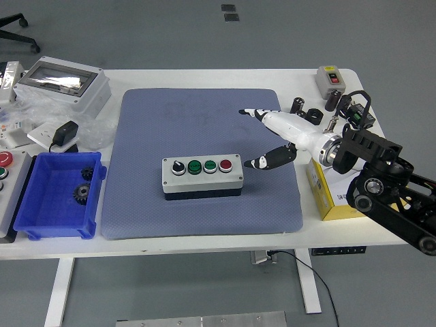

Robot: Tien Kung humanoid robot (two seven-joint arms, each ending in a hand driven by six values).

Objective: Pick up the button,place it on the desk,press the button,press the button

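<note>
A grey button box [201, 176] lies flat on the blue mat [197, 122], near its front. Its top carries a black knob, two green buttons and a red button. My right hand [262, 136] hovers to the right of the box, apart from it, above the mat's right side. Its white fingers [255, 113] are stretched out and its black thumb [267, 160] points toward the box. It holds nothing. My left arm does not show.
A blue bin [60, 204] with black gears sits front left, a grey enclosure [63, 85] and plastic bags behind it. At the right are a yellow box [328, 194], a switch box [332, 80], black cylinders [300, 107] and small parts.
</note>
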